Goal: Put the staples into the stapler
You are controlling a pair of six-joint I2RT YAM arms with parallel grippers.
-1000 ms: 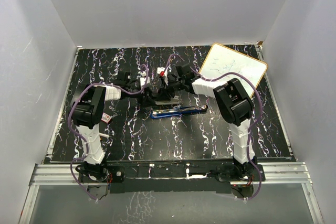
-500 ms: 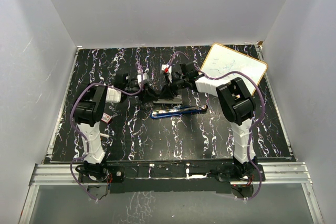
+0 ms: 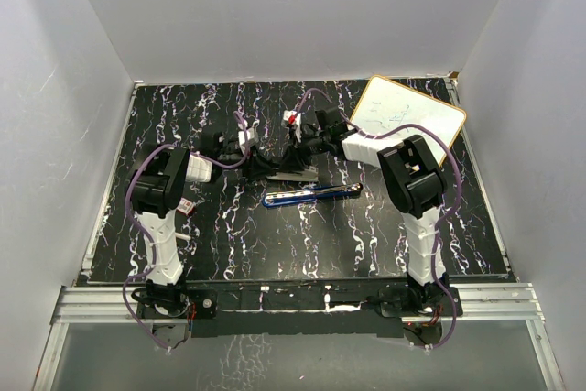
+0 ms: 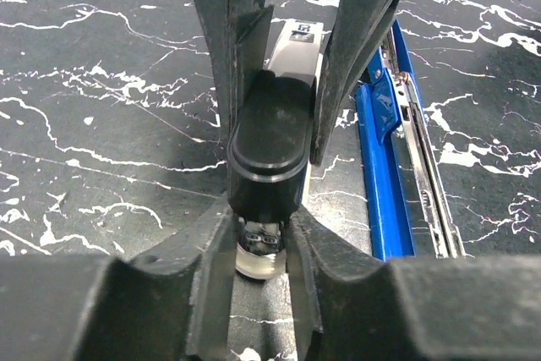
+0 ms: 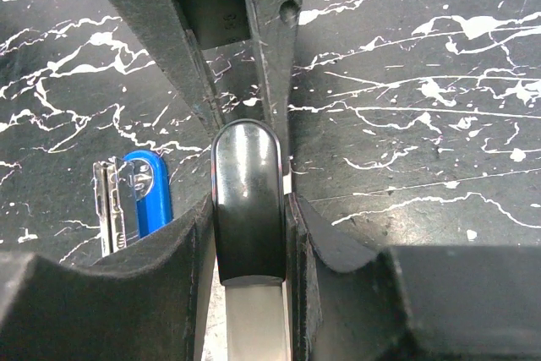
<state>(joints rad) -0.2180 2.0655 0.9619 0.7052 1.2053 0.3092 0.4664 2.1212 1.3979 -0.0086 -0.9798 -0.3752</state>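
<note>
A black and grey stapler (image 3: 291, 169) lies mid-table between my two grippers. My left gripper (image 3: 263, 164) is shut on its black end (image 4: 266, 150), fingers (image 4: 211, 234) pressed on both sides. My right gripper (image 3: 302, 151) is shut on the same black end (image 5: 247, 209), fingers (image 5: 304, 234) tight against it. A blue stapler (image 3: 311, 194) lies opened flat just in front; it also shows in the left wrist view (image 4: 380, 166) and the right wrist view (image 5: 148, 192). The red-pink staple box (image 3: 186, 206) peeks out beside the left arm. Its inner tray is not visible.
A whiteboard (image 3: 407, 121) with an orange rim lies at the back right. A small white object (image 3: 183, 236) lies near the left arm's lower link. White walls close in the table on three sides.
Both wrists have shifted slightly around the black stapler, the right wrist moving back and to the right. The stapler has slid a little to the right. The blue stapler has not moved.
</note>
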